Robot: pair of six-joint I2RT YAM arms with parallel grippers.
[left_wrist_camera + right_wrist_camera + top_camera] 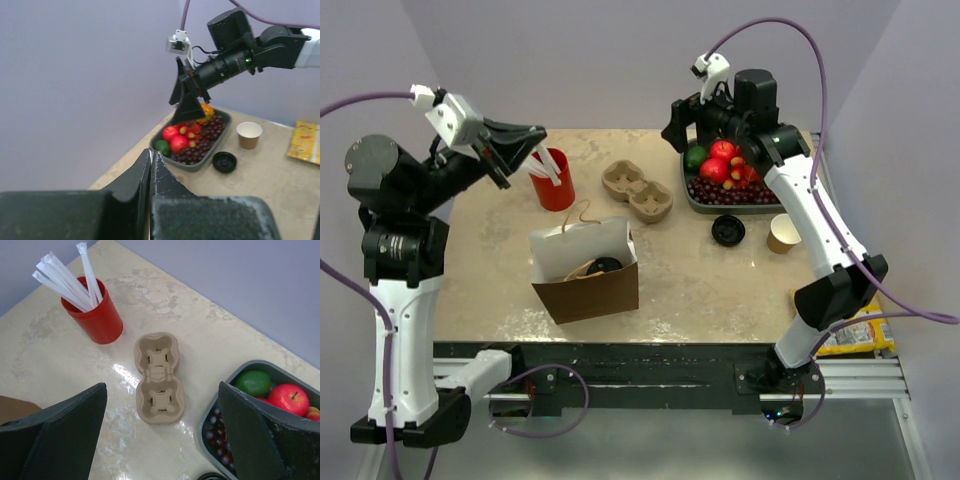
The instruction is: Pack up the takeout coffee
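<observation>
Item: takeout coffee [606, 265]. A black round lid shows in the open mouth of the brown paper bag [586, 296], which stands near the middle of the table [700, 285]. The cup below the lid is hidden by the bag walls.

Progress: judged largely done, since the coffee already sits inside the bag. What may be left is closing or tidying the bag top, whose white flap stands up behind the opening. Nothing shows that this is required.

Not packed, on the table right of the bag: a loose black lid [728, 231] and a lidless paper cup [782, 233]. A pulp cup carrier [638, 192] lies just beyond the bag.

Left hand [525, 138]: fingers pressed together, holding nothing, raised at the far left beside the red cup of straws [553, 182]. The coffee lies nearer and to its right, well apart.

Right hand [682, 128]: spread wide, empty, raised at the far side by the fruit tray [692, 200]. The coffee lies nearer and to its left, well apart.
</observation>
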